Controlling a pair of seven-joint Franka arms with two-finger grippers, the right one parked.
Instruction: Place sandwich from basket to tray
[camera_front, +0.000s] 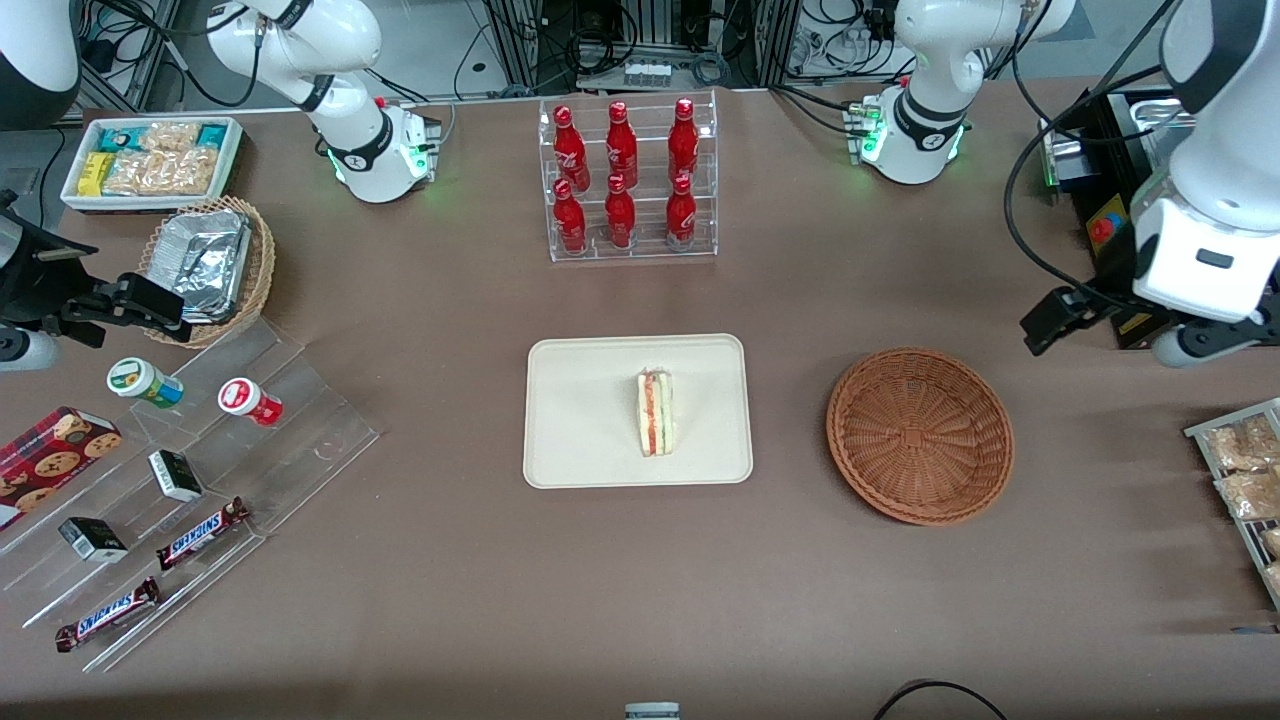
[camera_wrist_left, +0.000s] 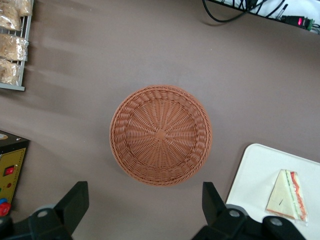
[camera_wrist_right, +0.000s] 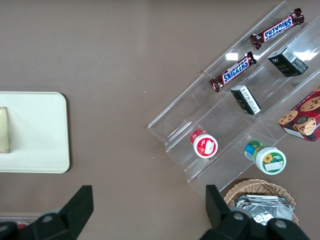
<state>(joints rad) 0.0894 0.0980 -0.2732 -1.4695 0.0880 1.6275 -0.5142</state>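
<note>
The sandwich (camera_front: 656, 413) (camera_wrist_left: 287, 195), a pale wedge with red and green layers on its edge, lies on the cream-white tray (camera_front: 580, 420) (camera_wrist_left: 255, 170), near its middle. The round reddish-brown wicker basket (camera_front: 920, 435) (camera_wrist_left: 160, 135) stands beside the tray, toward the working arm's end, with nothing in it. My gripper (camera_wrist_left: 144, 192) hangs high above the table next to the basket, off toward the working arm's end. It is open wide with only bare table between its black fingers (camera_wrist_left: 76, 200).
A clear rack of red bottles (camera_front: 628, 180) stands farther from the front camera than the tray. A wire rack of bagged snacks (camera_front: 1245, 470) and a black control box (camera_front: 1110, 200) sit at the working arm's end. Acrylic steps with snacks (camera_front: 200, 470) lie toward the parked arm's end.
</note>
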